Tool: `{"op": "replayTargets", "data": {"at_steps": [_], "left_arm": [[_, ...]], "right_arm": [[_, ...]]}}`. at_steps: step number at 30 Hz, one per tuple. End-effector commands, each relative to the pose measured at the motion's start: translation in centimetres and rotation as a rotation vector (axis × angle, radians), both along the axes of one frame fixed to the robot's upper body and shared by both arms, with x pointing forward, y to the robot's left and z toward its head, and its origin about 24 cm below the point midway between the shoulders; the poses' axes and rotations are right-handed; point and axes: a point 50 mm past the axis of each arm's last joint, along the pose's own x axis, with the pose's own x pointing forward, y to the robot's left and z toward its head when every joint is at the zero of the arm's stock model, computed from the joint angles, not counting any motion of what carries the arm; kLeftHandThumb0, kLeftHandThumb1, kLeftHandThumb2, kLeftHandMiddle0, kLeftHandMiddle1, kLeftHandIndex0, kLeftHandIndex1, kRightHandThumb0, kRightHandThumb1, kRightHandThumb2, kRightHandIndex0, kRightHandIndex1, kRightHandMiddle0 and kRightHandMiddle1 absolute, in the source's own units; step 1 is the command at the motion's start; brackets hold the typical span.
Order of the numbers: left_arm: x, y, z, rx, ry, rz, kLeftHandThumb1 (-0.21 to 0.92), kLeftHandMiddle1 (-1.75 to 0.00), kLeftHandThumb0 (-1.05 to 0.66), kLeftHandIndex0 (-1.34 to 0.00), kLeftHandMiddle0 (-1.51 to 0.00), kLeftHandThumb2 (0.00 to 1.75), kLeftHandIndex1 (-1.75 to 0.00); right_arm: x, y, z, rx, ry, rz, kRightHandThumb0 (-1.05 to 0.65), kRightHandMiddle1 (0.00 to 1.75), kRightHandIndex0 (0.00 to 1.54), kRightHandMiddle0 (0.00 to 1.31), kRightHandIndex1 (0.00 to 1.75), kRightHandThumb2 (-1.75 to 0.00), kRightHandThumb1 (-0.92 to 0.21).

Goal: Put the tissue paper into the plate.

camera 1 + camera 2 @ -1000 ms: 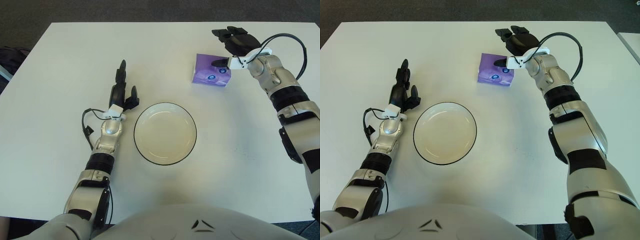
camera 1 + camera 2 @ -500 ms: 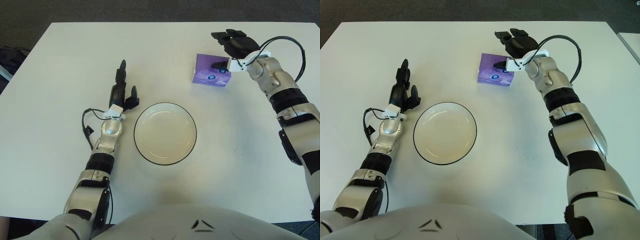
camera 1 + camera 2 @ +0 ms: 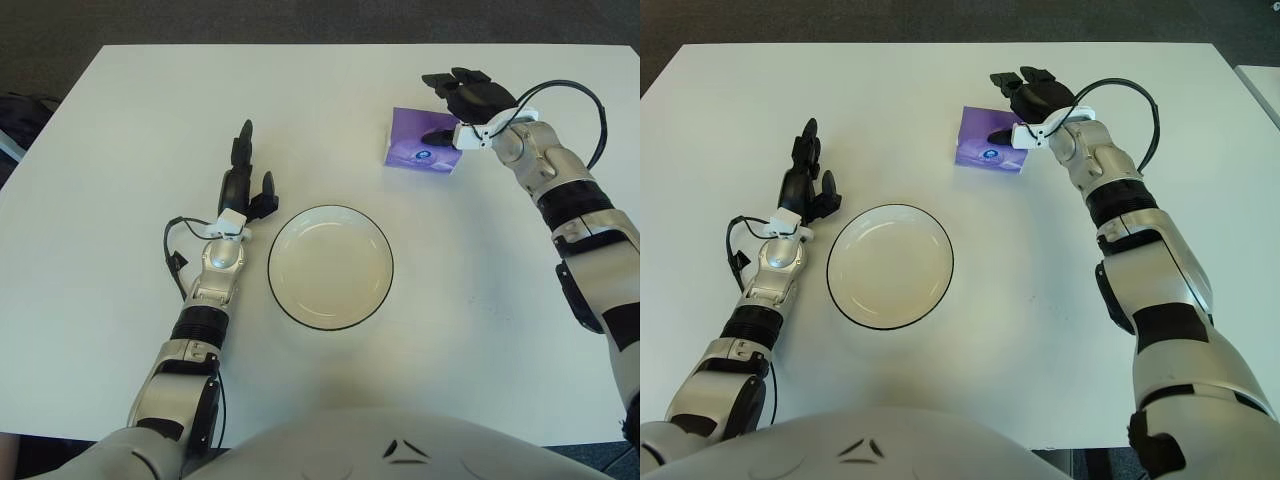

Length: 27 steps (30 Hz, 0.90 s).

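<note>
A purple tissue pack (image 3: 420, 139) lies on the white table, up and to the right of the plate. The plate (image 3: 330, 267) is a round cream dish with a dark rim at the table's middle, and nothing is in it. My right hand (image 3: 455, 100) hovers over the pack's right end with fingers spread, its thumb (image 3: 440, 133) low over the pack's top. My left hand (image 3: 246, 178) rests on the table just left of the plate, fingers relaxed and empty.
The white table (image 3: 120, 140) stretches wide on all sides of the plate. A black cable (image 3: 590, 100) loops off my right forearm near the table's far right edge. Dark floor lies beyond the far edge.
My right hand has shifted slightly left and lower, closer over the tissue pack. The pack, the plate and my left hand have not moved.
</note>
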Motion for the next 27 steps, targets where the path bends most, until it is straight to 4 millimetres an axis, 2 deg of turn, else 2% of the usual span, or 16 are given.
{"op": "replayTargets", "data": {"at_steps": [1,27], "left_arm": [[-4.3,0.0,-7.2,-0.023,0.277,0.032,0.92,-0.01,-0.82,0.0,-0.14,0.9,-0.3],[-4.1,-0.2,-7.0,-0.028,0.274,0.031,0.92,-0.01,-0.82,0.0,-0.15,0.89,-0.36]], "right_arm": [[-0.1,0.0,-1.1,-0.018,0.029,0.001,-0.84,0.17,0.02,0.0,0.01,-0.57,-0.92],[-0.4,0.6,-3.8,-0.1,0.123,0.022,-0.76,0.05,0.0,0.0,0.0,-0.52,-0.92]]}}
